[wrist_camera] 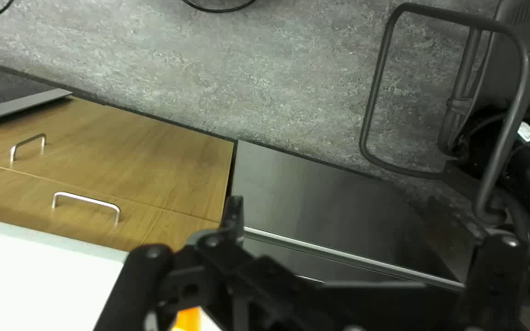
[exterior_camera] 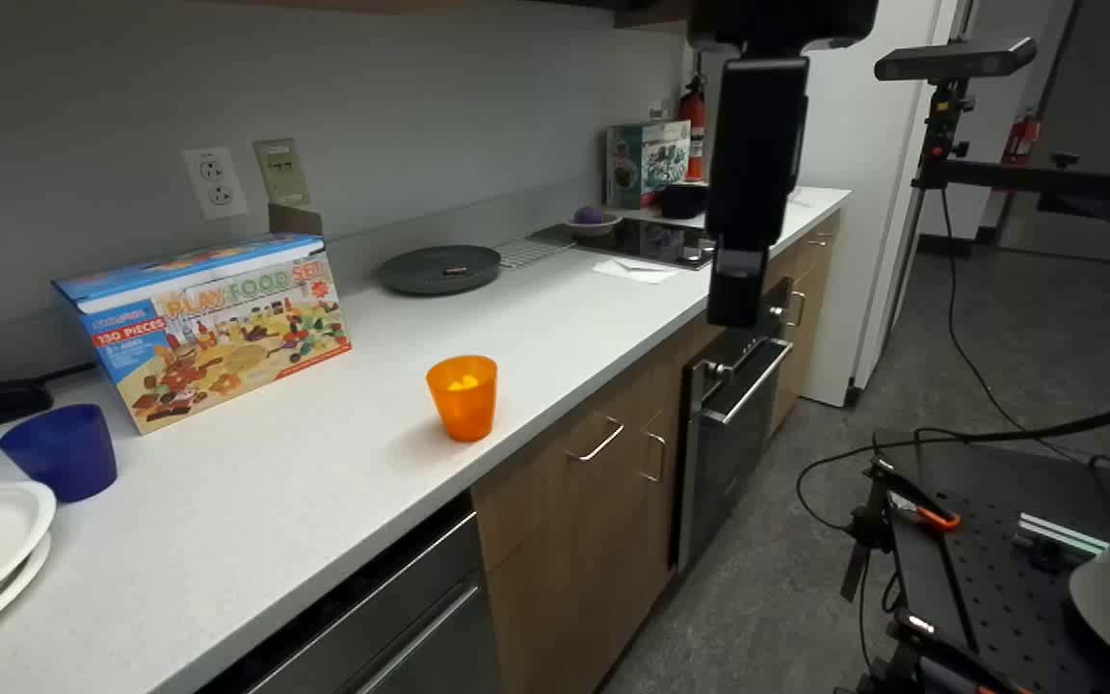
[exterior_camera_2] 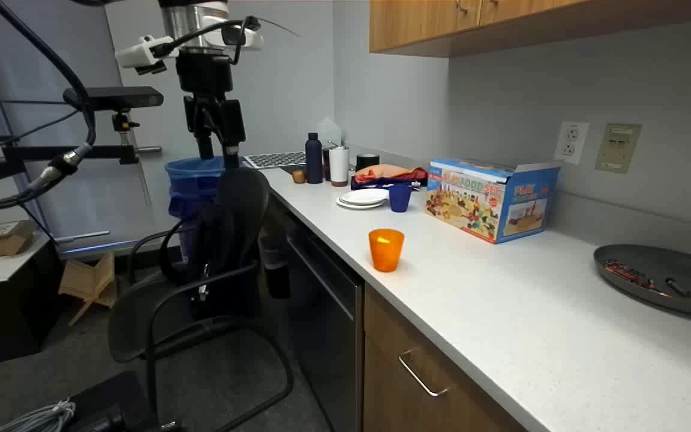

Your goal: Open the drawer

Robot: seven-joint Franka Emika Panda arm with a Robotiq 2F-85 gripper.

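The drawer is a shallow brown wood front under the white counter, shut flush in all views. It shows in both exterior views [exterior_camera: 538,465] [exterior_camera_2: 390,327] and in the wrist view [wrist_camera: 141,220]. Its slim silver bar handle runs along the front [exterior_camera: 599,441] [exterior_camera_2: 420,376] [wrist_camera: 85,199]. My gripper [exterior_camera_2: 219,157] hangs pointing down, away from the drawer and touching nothing. In the wrist view the gripper's fingers [wrist_camera: 367,227] stand wide apart with nothing between them, over the dark dishwasher front. The drawer handle lies to the left of the fingers there.
An orange cup [exterior_camera: 464,400] stands near the counter edge above the drawer. A dark dishwasher [exterior_camera_2: 321,312] adjoins the drawer; a taller cabinet door [wrist_camera: 154,156] sits below it. A black chair [exterior_camera_2: 201,324] stands by the dishwasher. A play food box [exterior_camera: 218,328] stands against the wall.
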